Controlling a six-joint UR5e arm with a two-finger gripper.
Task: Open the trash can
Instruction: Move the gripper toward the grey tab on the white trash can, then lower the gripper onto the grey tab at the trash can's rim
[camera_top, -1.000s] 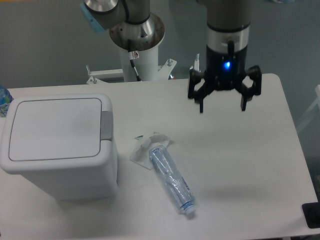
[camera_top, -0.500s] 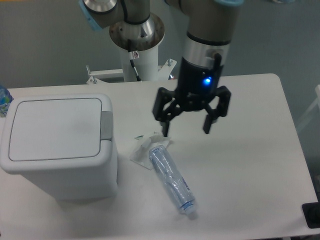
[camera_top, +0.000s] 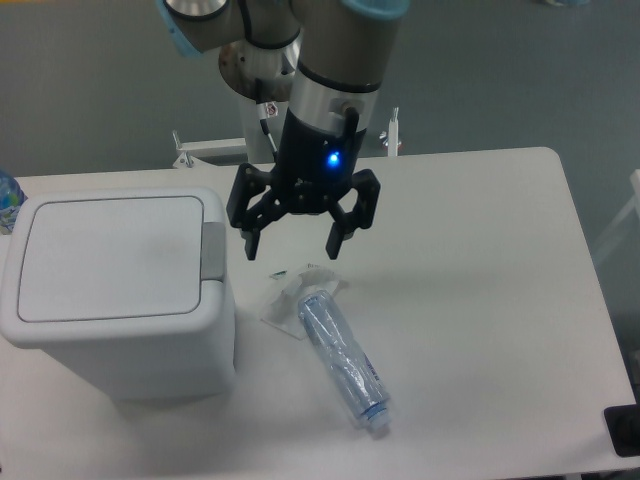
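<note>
With its fingers spread apart, the gripper (camera_top: 293, 246) near the trash can (camera_top: 115, 295) may miss the grey push-button tab (camera_top: 212, 251) and press the closed lid (camera_top: 108, 256) instead.

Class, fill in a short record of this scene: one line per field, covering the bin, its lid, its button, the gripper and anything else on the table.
bin: white trash can, left side of table
lid: shut, lying flat
button: grey tab on right rim, untouched
gripper: gripper open, empty, in the air right of the tab
other: crushed clear bottle lying right of the bin
</note>
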